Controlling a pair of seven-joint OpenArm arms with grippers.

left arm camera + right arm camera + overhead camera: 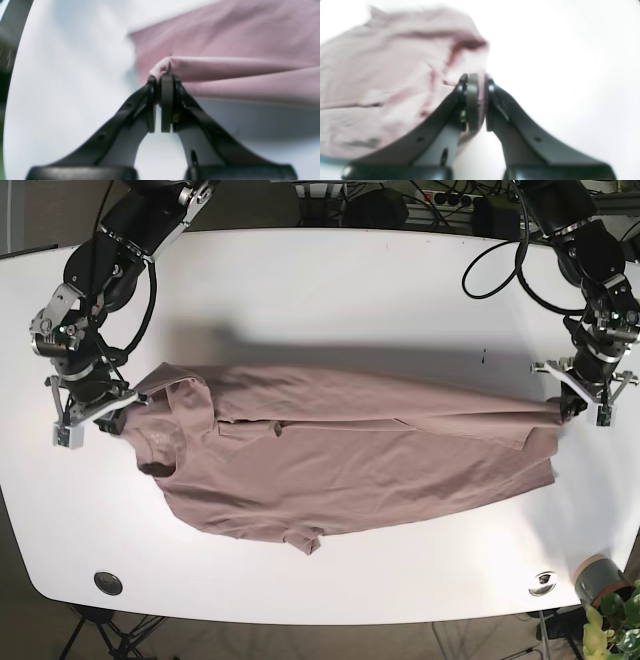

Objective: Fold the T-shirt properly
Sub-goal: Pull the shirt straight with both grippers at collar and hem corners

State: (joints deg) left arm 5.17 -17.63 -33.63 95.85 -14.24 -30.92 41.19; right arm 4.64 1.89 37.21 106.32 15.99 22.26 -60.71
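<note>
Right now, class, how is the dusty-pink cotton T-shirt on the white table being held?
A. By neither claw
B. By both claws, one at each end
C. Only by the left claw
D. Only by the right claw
B: the left claw pinches a fold of the dusty-pink cotton T-shirt at one end, and the right claw is shut on fabric at the other.

White rounded-corner table [330, 290] carries a dusty-pink cotton T-shirt [340, 460], spread lengthwise across the middle, collar end toward the left edge, hem toward the right edge. One sleeve points at the near edge. Small round black disc [107, 583] sits at the near-left corner, small round silver disc [543, 582] at the near-right corner.
</note>
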